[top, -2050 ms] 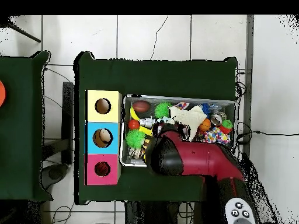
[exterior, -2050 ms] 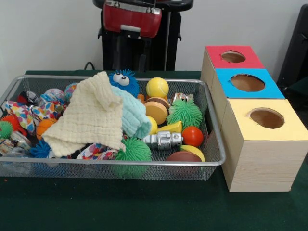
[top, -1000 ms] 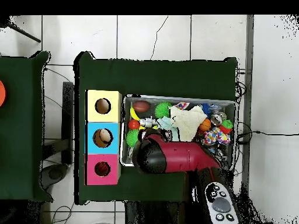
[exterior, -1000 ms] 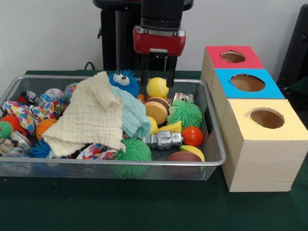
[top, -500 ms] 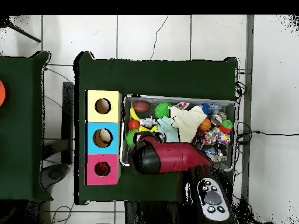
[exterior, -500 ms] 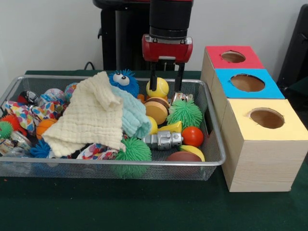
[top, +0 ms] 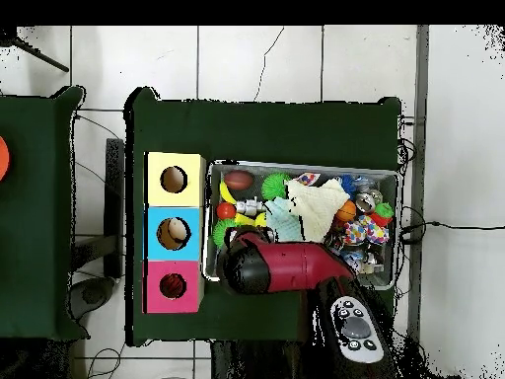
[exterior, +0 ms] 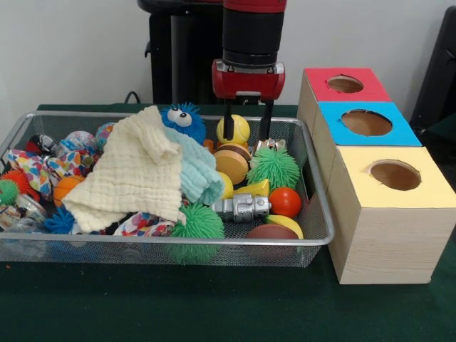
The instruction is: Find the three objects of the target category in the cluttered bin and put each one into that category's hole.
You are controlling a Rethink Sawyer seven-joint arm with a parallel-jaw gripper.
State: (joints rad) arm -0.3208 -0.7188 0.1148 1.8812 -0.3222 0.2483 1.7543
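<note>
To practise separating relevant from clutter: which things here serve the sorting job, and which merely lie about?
Job: open gripper; wire bin; red box; blue box; yellow box; perhaps the yellow ball.
Lying about: cream cloth; blue furry toy; green spiky ball; silver robot toy.

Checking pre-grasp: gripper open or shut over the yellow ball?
Open. In the front view the gripper hangs with its two fingers spread, one in front of the yellow ball and one to the right of it, not yet closed on it.

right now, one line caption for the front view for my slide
Sawyer's open gripper hangs by a yellow ball at the back of a cluttered wire bin, beside three colour-topped boxes.
</note>
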